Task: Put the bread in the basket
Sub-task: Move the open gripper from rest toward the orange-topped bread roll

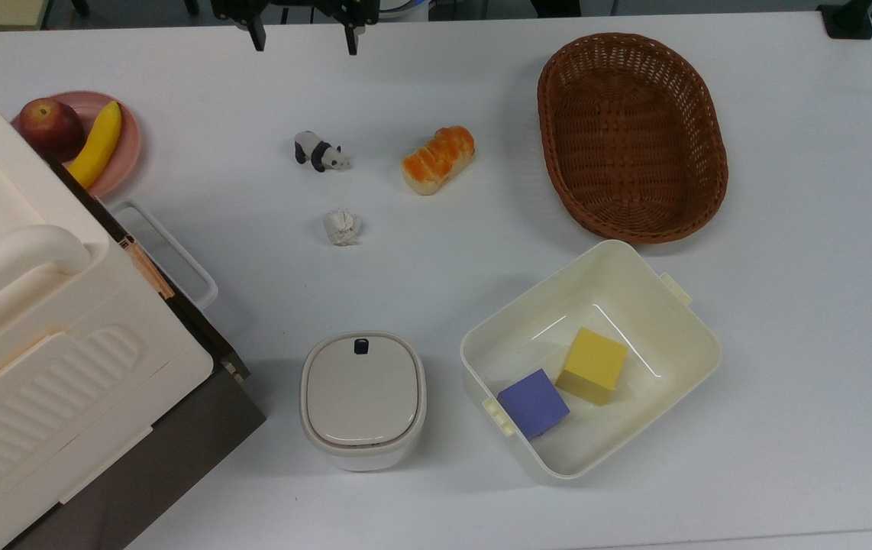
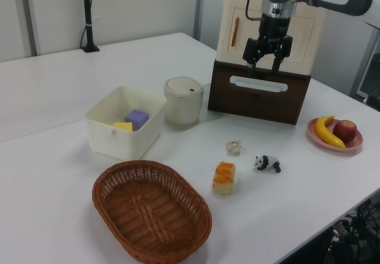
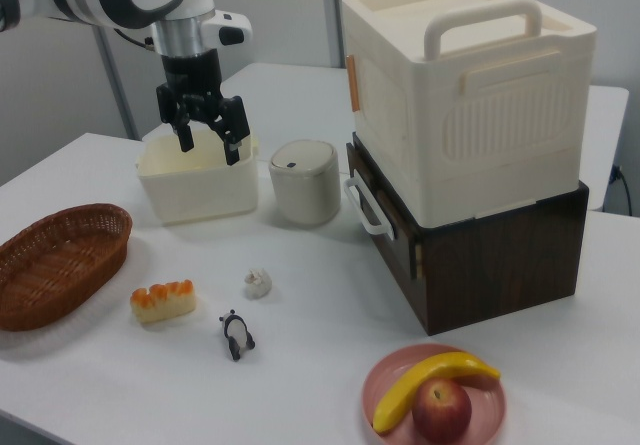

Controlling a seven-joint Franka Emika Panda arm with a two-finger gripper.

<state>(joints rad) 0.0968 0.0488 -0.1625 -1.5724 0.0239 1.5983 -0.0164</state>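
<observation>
Below my wide-apart fingers (image 3: 208, 144), well away, the bread (image 3: 163, 301) lies on the surface (image 3: 300, 385) near the basket (image 3: 58, 262).

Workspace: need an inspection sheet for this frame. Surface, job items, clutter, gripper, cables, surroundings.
Surface: white table, flat, no spills seen.
Job's things: bread lies on the table, apart from the basket; nothing lies in the basket.
Clutter: panda figurine, paper ball, lidded white container, cream bin holding a purple cube and a yellow cube, pink plate with an apple and a banana, cream box stacked on a dark wooden box.
Gripper: gripper open, holding nothing, raised above the table, not yet at the bread.
Cables: nothing seen on the table.
Surroundings: black post at the table's far edge in the left view.
</observation>
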